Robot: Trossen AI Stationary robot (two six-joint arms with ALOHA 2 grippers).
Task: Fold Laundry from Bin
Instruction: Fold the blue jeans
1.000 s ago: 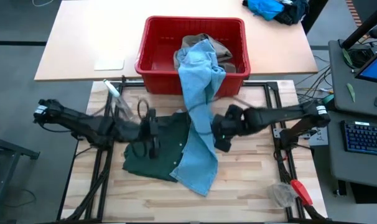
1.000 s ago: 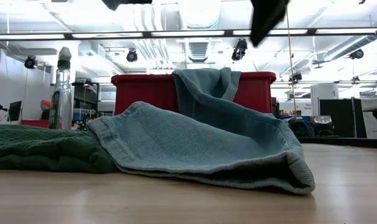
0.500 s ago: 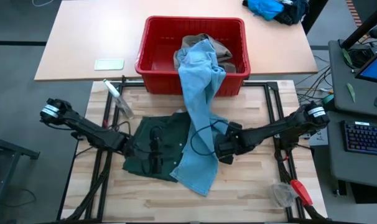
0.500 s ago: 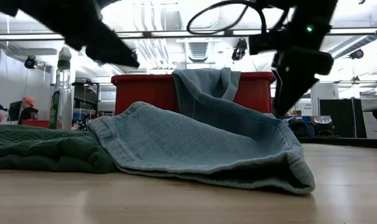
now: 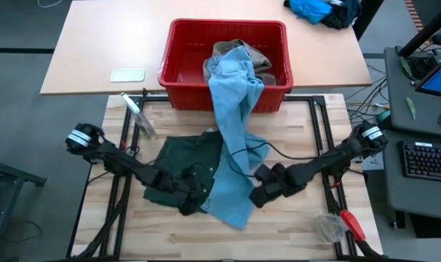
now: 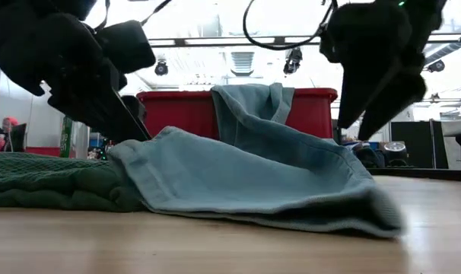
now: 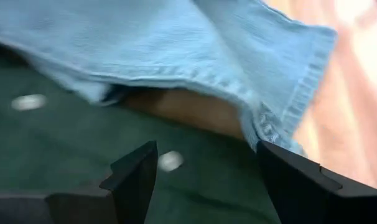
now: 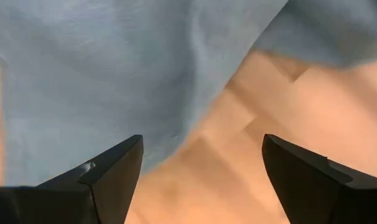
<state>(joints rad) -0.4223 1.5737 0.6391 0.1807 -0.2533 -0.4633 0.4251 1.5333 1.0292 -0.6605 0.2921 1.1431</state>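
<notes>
left gripper spread wide, empty, lower centre over green shorts | right gripper spread too, by the hem | denim trousers trail from red bin, upper centre

Trousers from bin over shorts

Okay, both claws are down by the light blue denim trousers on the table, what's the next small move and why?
Probably close both claws on the trouser edges. The left claw is open over the dark green shorts at the hem of the long light blue denim trousers, and the right claw is open at their other edge. The trousers trail over the rim of the bright red plastic bin, held by neither.
</notes>
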